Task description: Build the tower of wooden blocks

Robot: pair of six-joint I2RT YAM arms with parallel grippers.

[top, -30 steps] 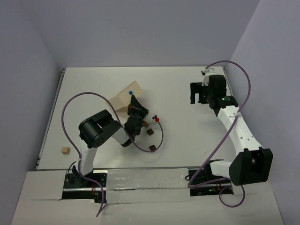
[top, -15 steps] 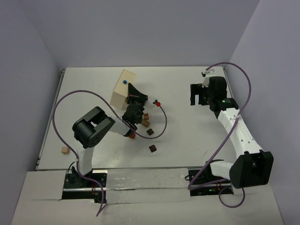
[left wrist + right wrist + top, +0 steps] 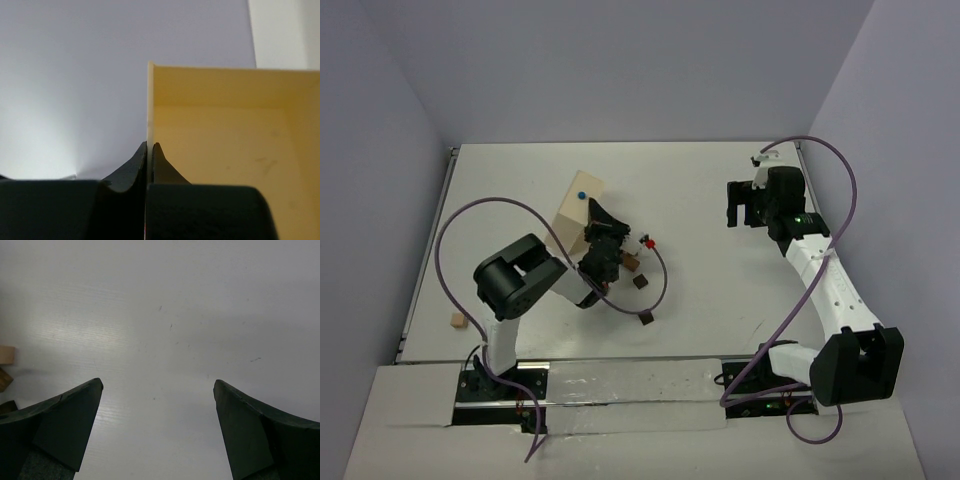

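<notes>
Box (image 3: 578, 200) swings more upright than a second ago, left gripper (image 3: 150, 146) pinching its thin wall; wood blocks (image 3: 640, 281) lie loose, no tower yet; right gripper (image 3: 158, 384) wide, empty.

Several small brown wood blocks (image 3: 640, 281) lie loose just right of the left gripper (image 3: 594, 211), with one tan cube (image 3: 458, 320) well apart to its left.

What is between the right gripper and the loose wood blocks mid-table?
Mostly bare table. The open right gripper faces no solid obstacle, but the left arm's purple cable curves along the right side of the wood blocks, across that approach.
</notes>
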